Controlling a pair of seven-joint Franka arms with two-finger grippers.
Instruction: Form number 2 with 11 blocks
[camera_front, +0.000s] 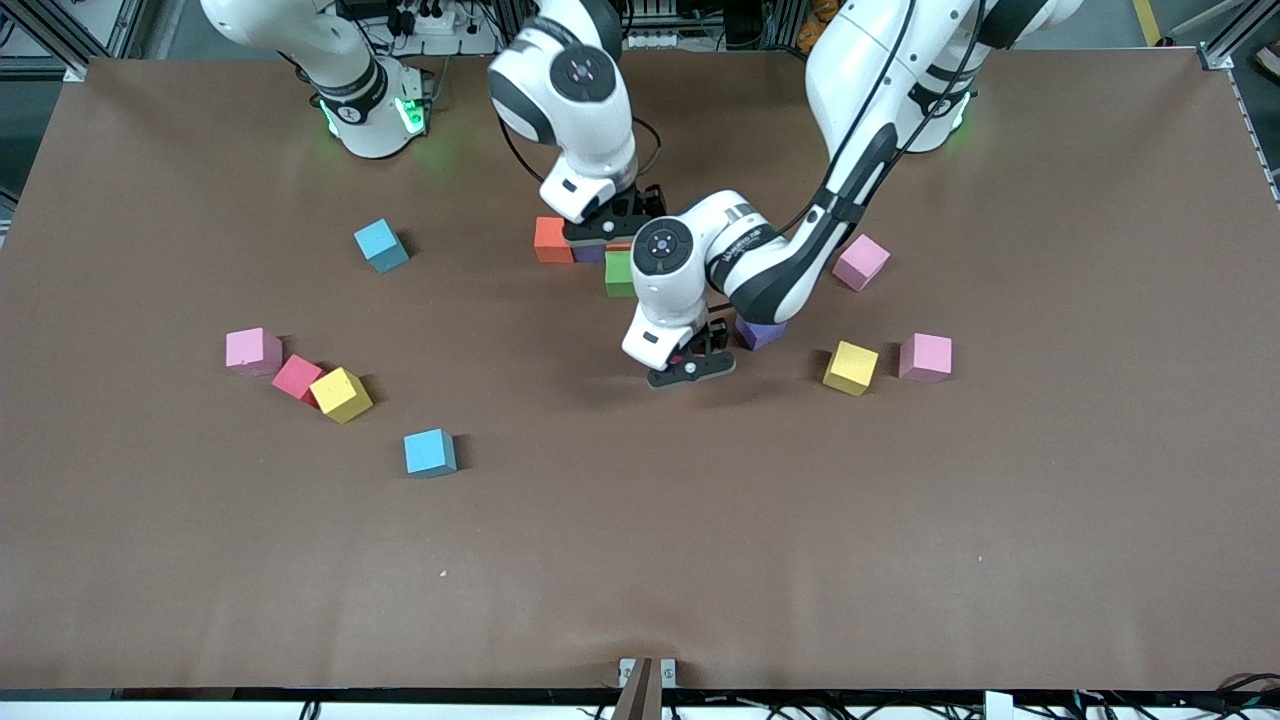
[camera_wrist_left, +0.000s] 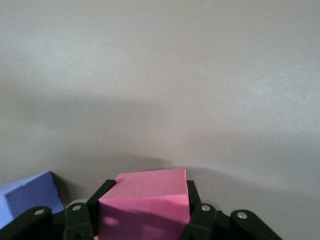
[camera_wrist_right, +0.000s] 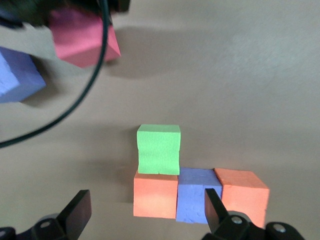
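My left gripper (camera_front: 690, 362) is shut on a red block (camera_wrist_left: 150, 197), low over the table's middle, next to a loose purple block (camera_front: 760, 333). The red block fills the gap between the fingers; it also shows in the right wrist view (camera_wrist_right: 82, 40). My right gripper (camera_front: 610, 225) hangs open over a laid group of blocks: an orange block (camera_wrist_right: 155, 195), a purple block (camera_wrist_right: 197, 195) and a second orange block (camera_wrist_right: 245, 195) in a row, with a green block (camera_wrist_right: 159, 149) touching the first orange one on the side nearer the front camera. Nothing is between its fingers.
Toward the right arm's end lie a sky blue block (camera_front: 381, 245), a pink block (camera_front: 252, 351), a red block (camera_front: 297, 378), a yellow block (camera_front: 341, 394) and another sky blue block (camera_front: 430, 452). Toward the left arm's end lie a pink block (camera_front: 861, 262), a yellow block (camera_front: 851, 368) and a pink block (camera_front: 925, 357).
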